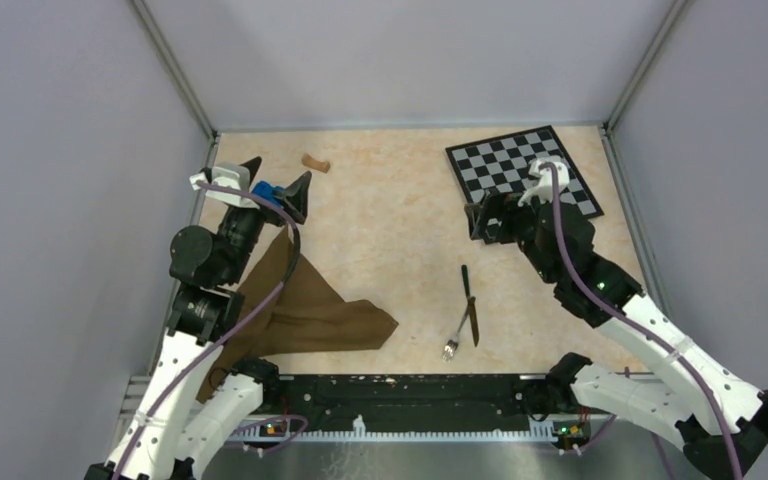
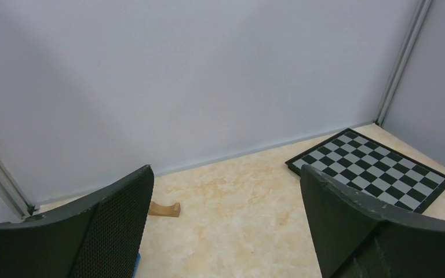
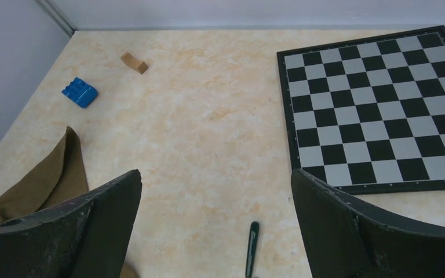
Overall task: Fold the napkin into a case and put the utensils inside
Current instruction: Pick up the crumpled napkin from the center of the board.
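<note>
Your left pincer [image 1: 276, 182] and right pincer [image 1: 481, 222] both gape empty; lower them to the rumpled napkin [image 1: 310, 315] at lower left, pinch two corners, and spread it flat first.

Top view: my left arm [image 1: 205, 290] covers the left part of the napkin [image 1: 320, 318]. My left gripper [image 1: 281, 170] hides much of the blue block [image 1: 265, 190]. My right arm [image 1: 560, 250] overlaps the near edge of the checkerboard [image 1: 505, 160]. The tines of the fork [image 1: 453, 340] are too small to count. Right wrist view: the knife [image 3: 252, 237] is cut off by the lower edge, so only one dark end shows.
</note>
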Action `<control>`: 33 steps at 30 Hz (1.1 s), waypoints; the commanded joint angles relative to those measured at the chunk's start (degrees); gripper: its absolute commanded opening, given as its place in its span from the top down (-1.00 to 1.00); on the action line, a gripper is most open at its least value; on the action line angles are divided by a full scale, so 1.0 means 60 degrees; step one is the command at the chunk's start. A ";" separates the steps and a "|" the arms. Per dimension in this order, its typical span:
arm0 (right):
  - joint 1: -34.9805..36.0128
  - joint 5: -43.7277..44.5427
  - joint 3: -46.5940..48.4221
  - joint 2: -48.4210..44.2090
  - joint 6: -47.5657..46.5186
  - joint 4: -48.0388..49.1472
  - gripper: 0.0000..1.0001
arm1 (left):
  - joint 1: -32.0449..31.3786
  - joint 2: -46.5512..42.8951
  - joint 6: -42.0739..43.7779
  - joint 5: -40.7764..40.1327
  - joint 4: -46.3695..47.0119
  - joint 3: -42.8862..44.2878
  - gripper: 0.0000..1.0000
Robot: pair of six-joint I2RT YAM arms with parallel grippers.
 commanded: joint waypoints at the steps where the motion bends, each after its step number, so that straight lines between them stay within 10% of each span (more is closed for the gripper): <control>1: 0.0055 -0.0984 -0.0085 0.0769 0.0500 0.1209 -0.97 | -0.0023 0.0083 0.0122 0.0127 0.0528 0.0139 -1.00; 20: 0.1211 -0.6748 0.2348 0.9518 0.3996 0.3521 -0.60 | -0.0024 0.0161 0.0034 0.0153 0.0542 0.0114 -1.00; 33: 0.2541 -0.7822 0.1983 1.0847 0.3914 0.4514 -0.11 | -0.0017 0.0165 0.0023 0.0177 0.0557 0.0094 -1.00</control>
